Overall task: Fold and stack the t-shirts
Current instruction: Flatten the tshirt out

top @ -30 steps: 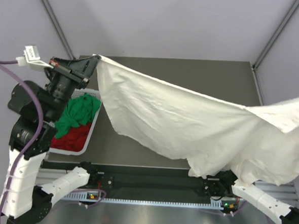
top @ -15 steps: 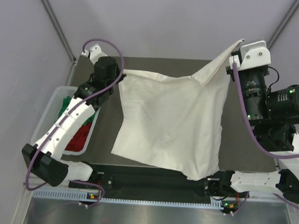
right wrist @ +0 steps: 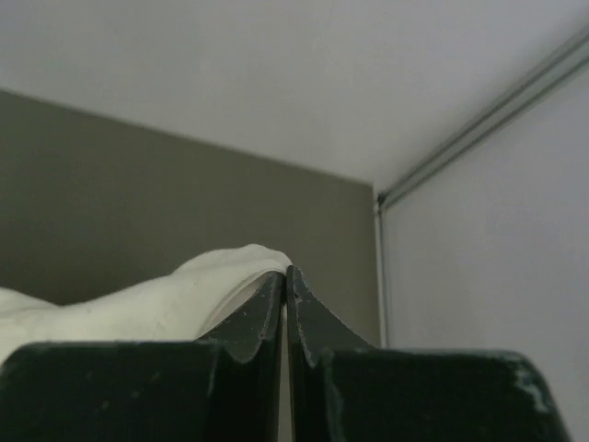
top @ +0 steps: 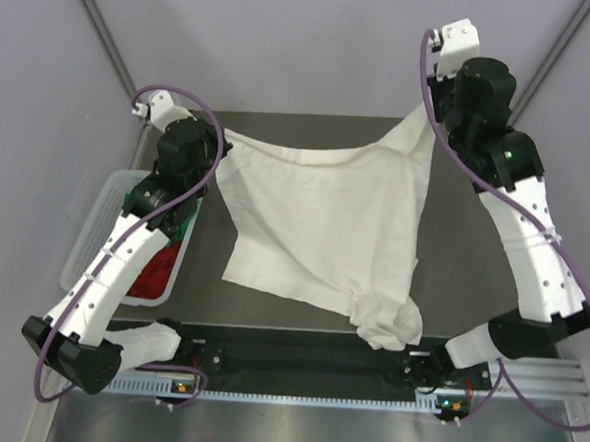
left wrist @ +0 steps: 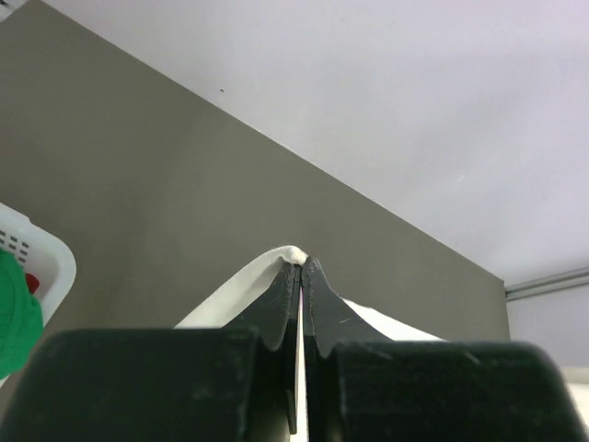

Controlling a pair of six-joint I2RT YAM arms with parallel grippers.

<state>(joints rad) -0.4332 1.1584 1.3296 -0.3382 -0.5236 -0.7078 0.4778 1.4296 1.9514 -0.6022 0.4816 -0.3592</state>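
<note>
Overhead, we hold the cream-white t-shirt (top: 325,223) over the table (top: 458,251), left gripper (left wrist: 301,265) and right gripper (right wrist: 285,273) each clamped on a corner.

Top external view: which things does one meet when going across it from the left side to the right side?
white mesh basket → left gripper → cream-white t-shirt → right gripper

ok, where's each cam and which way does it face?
Top external: above and behind the robot, looking down on the table; left arm and right arm show whole, stretching the cream-white t-shirt.
Left wrist: looks along the shut left pincer toward the far wall; basket corner at left.
Right wrist: along the shut right pincer toward the table's far right corner.
Shared: all show the t-shirt.
</note>
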